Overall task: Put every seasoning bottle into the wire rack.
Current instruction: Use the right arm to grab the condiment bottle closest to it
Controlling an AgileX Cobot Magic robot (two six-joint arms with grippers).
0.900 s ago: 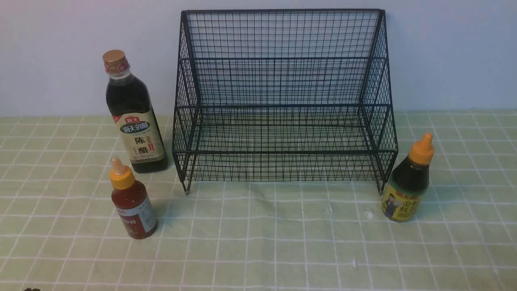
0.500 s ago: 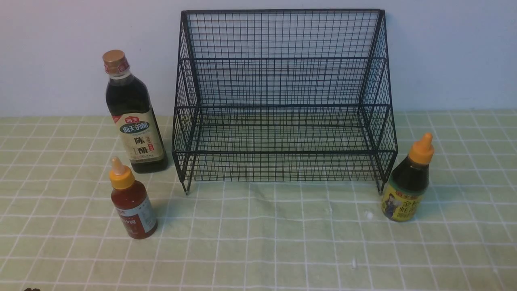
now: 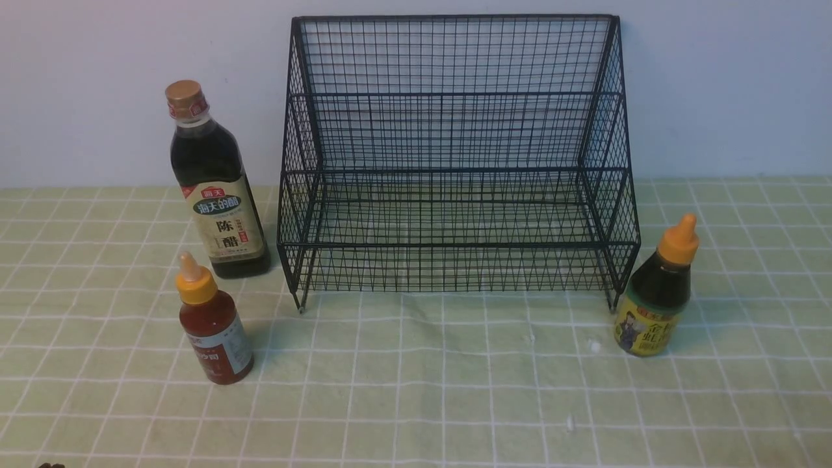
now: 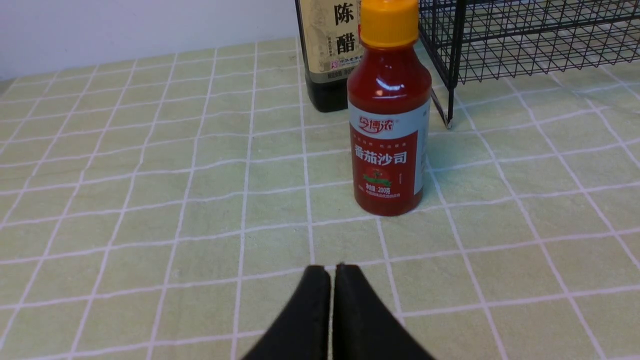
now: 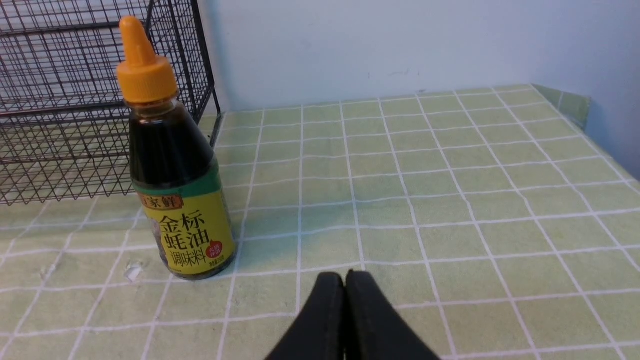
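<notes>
Seasoning bottles are all standing outside the wire rack. Left gripper and right gripper are hanging clenched, empty.

red-sauce bottle upright | vinegar bottle behind | jaws together

A pale blue-white wall rises behind a green, white-gridded tablecloth.

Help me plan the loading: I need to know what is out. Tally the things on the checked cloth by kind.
Seasoning bottles: 3, the vinegar bottle, the red-sauce bottle and the dark-sauce bottle, all upright outside the rack
Racks: 1, the wire rack, nothing in it
Total: 4
</notes>
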